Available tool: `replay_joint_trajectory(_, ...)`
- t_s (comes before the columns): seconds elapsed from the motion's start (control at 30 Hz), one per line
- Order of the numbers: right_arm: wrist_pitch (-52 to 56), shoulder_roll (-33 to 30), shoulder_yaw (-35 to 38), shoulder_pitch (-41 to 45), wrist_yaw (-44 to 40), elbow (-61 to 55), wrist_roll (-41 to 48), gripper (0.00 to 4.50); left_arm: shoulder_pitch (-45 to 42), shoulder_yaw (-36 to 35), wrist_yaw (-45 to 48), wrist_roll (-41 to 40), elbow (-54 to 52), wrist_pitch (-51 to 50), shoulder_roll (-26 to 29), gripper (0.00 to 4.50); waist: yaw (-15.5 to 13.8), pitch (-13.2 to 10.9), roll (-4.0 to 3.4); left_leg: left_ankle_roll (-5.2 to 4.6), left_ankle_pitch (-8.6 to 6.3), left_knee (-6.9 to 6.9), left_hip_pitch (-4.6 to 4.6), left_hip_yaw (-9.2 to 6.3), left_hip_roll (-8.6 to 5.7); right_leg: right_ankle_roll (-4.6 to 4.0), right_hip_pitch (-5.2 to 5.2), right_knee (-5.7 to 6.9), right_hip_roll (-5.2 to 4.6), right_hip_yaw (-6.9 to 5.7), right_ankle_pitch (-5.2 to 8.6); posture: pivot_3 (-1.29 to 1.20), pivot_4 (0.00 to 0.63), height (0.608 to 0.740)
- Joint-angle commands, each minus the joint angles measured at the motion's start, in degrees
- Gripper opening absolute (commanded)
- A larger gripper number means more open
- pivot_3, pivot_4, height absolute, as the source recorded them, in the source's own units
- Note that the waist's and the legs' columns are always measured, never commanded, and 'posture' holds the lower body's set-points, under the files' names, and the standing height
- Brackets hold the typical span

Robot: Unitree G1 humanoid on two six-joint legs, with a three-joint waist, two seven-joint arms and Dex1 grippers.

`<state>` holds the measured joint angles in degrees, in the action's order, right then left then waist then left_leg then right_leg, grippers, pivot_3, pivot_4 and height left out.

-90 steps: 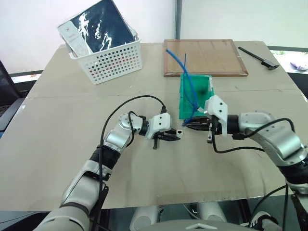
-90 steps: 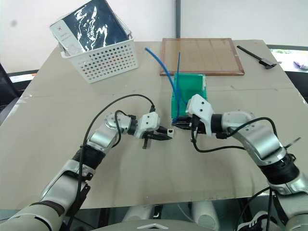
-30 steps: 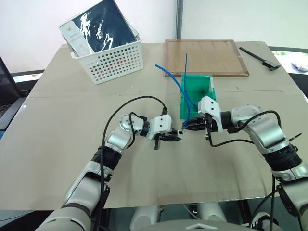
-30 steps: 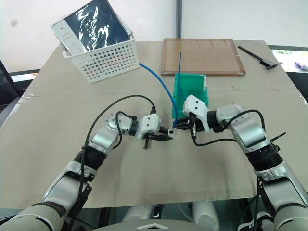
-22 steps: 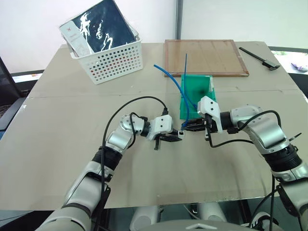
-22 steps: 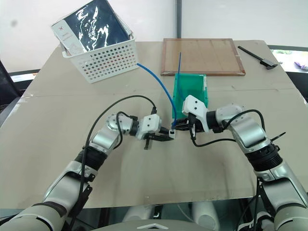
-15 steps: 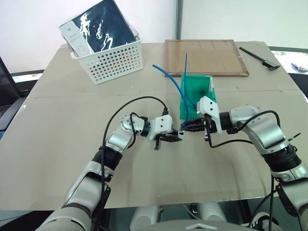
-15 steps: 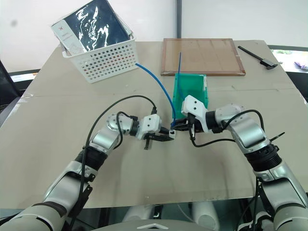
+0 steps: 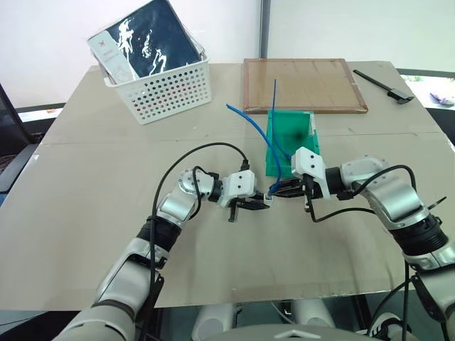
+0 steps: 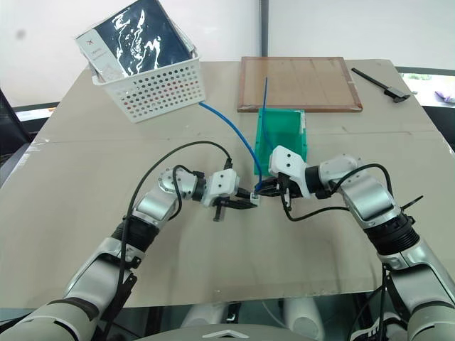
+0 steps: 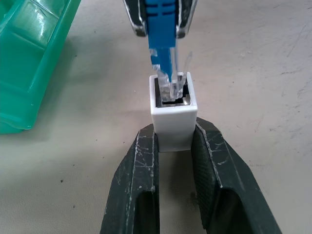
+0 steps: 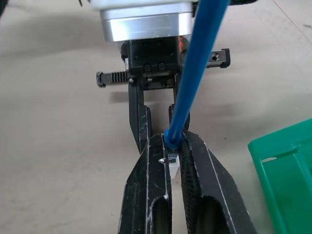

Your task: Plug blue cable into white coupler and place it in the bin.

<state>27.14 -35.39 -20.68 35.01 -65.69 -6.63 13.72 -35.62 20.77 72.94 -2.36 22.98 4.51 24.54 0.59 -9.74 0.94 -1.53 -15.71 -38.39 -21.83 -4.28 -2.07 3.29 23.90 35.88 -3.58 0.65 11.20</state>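
My left gripper [image 11: 174,135] is shut on the white coupler [image 11: 173,122], a small white block whose dark socket faces away from it. My right gripper [image 12: 173,146] is shut on the plug end of the blue cable [image 12: 191,73]. The clear plug [image 11: 169,87] sits with its tip inside the coupler's socket. Both grippers meet tip to tip just above the table, at the near end of the green bin [image 9: 273,145]. From the right gripper [image 9: 279,192] the cable arcs up and back over the bin's left side.
A white perforated basket [image 9: 168,90] holding a dark packet stands at the back left. A wooden board [image 9: 306,85] lies behind the bin, with a black tool [image 9: 384,86] at the back right. Bare tabletop [image 9: 106,177] lies to the left and in front.
Three seconds ago a gap lay between plug and coupler; now the plug tip is in the socket. The right gripper has rolled slightly and the cable's free part swung. The left gripper stayed still.
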Motion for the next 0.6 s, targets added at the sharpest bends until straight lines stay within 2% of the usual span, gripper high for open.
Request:
replay_joint_trajectory(0.03,-1.26,-1.0,-1.45,0.88,-0.92,0.53,-2.74,0.0,0.51,0.89,1.1,0.46,-0.55,0.52,0.05,0.37,0.0,0.0,0.0,0.0,0.0,0.0,0.0,0.0,0.0,0.0,0.0,0.0,0.0,0.0,0.0,0.0,0.15,0.74)
replay_joint_trajectory(0.37,-0.54,-0.44,-6.5,4.91,-4.67,1.21,-6.6,0.0,0.59,0.89,0.87,0.47,-0.62,0.52,-0.18,0.37,-0.01,0.01,0.0,0.0,0.0,0.0,0.01,-0.02,0.0,0.0,-0.01,0.0,0.0,-0.02,0.0,0.0,0.15,0.74)
replay_joint_trajectory(0.6,-4.15,0.7,-12.15,2.27,-4.28,5.36,-13.12,0.0,0.29,0.67,0.4,0.43,-0.15,0.46,-0.68,0.37,0.06,0.19,0.0,0.0,0.0,0.0,0.09,-0.02,0.0,0.0,-0.08,0.01,0.01,-0.03,0.0,0.0,0.15,0.74)
